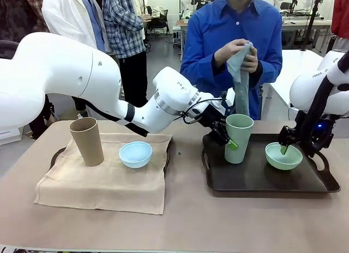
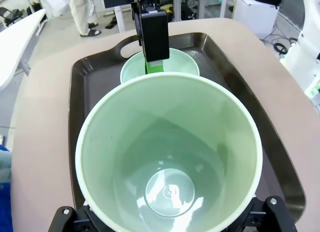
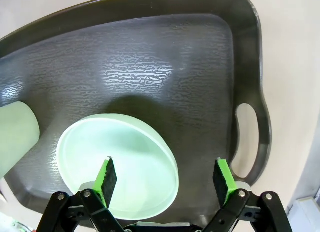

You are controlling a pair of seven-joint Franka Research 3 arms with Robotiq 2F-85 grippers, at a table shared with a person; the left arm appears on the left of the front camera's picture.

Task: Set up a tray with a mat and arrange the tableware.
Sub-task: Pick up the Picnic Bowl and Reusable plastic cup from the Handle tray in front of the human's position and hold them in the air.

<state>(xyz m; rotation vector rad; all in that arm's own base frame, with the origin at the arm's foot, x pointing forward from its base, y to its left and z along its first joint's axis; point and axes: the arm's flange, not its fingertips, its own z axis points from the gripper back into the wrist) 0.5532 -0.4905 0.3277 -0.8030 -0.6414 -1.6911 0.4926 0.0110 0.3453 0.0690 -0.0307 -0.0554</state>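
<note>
Setting: robotics laboratory — open hall with a smooth grey floor (image 1: 163, 56), long white work tables (image 1: 305, 59), a black swivel office chair (image 1: 160, 21), standing onlookers, one in a white coat (image 1: 62, 13); a white jointed robot arm (image 1: 71, 78) reaching over a tan-topped table (image 1: 218, 220).

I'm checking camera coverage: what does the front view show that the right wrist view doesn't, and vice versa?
Front view: tan cup and light blue bowl on a beige mat, person holding grey cloth. Right wrist view: right hand open, pads straddling the rim of the pale green bowl. Both: that bowl, pale green cup, dark tray.
</note>
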